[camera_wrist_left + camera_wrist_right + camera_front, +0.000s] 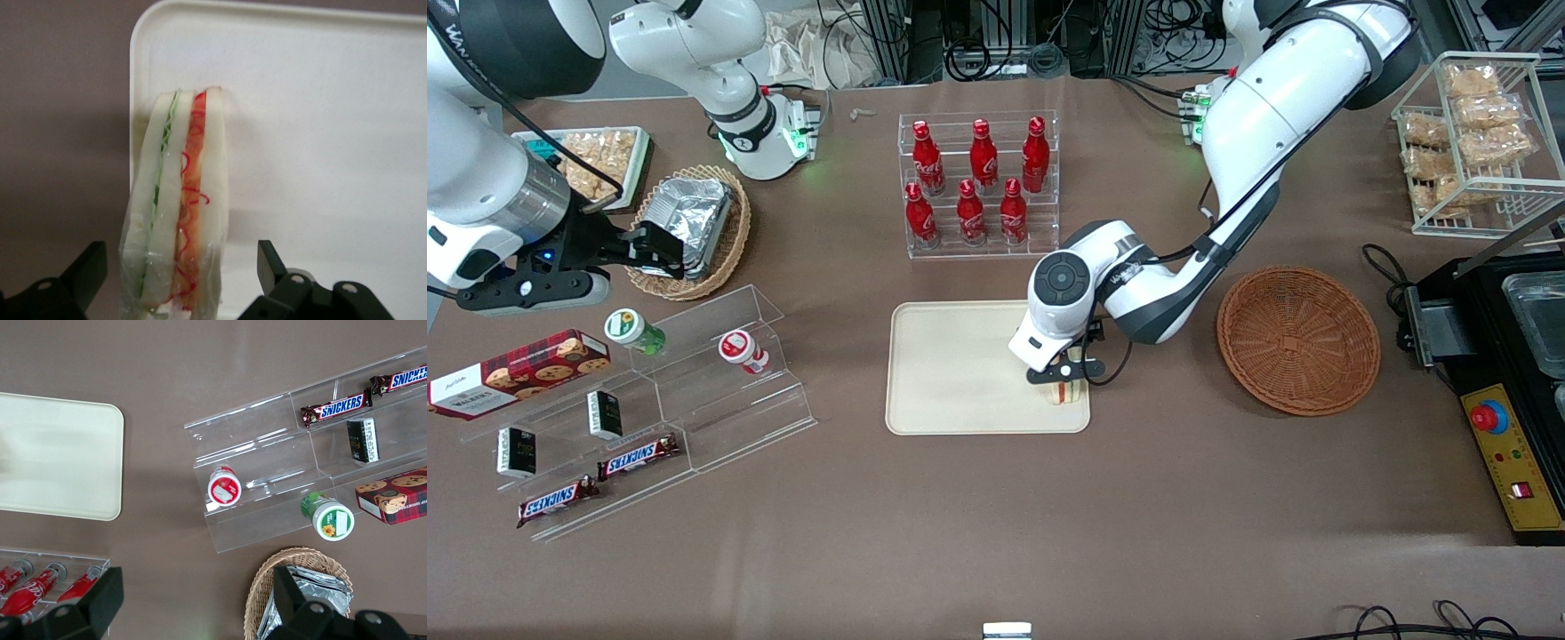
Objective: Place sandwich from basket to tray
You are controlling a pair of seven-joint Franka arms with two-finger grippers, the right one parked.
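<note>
In the front view, the gripper (1064, 380) is hanging low over the tray (947, 373), at the corner nearest the empty basket (1298, 340), and the sandwich (1069, 391) is showing just under it, on the tray. In the left wrist view, the sandwich (179, 207) is standing on its edge on the tray (320, 133) close to the rim, and the fingers (273, 263) are standing apart on either side without touching it, so the gripper is open and is holding nothing. I am judging it light, soft and easy to crush, with a slippery clear wrap, so a hold should press gently on the two flat bread faces.
</note>
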